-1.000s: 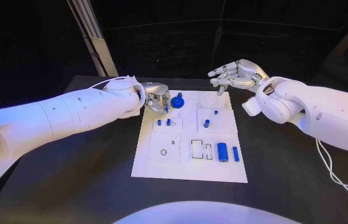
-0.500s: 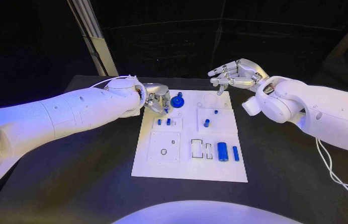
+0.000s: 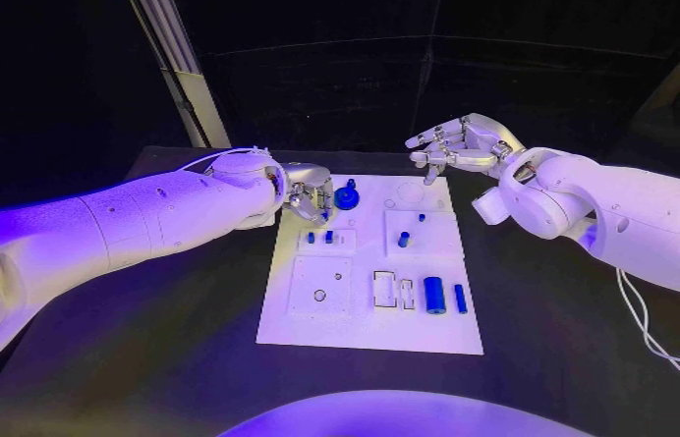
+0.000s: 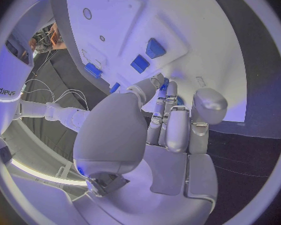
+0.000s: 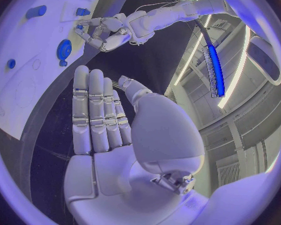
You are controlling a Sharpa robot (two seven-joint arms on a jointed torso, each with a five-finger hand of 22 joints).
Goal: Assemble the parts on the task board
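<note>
I judge the assembly partly done. On my task board (image 3: pixel 371 334), the white plate in the middle of the table (image 3: pixel 141 358), a blue gear (image 3: pixel 347 198) sits at the upper left of the board. Two short blue pegs (image 3: pixel 320 238) stand just below it, and two more blue pegs (image 3: pixel 404 240) stand at upper right. Two blue cylinders (image 3: pixel 435 296) lie loose side by side at the board's lower right, beside empty outlined slots, so I think those are left to seat.

Count: one board, one gear, five small pegs (one at my left fingertips), two loose cylinders.

My left robot hand (image 3: pixel 305 194) sits at the board's upper left edge next to the gear, fingers curled; whether it holds a part I cannot tell. My right robot hand (image 3: pixel 461 147) hovers above the board's upper right, fingers apart, holding nothing.
</note>
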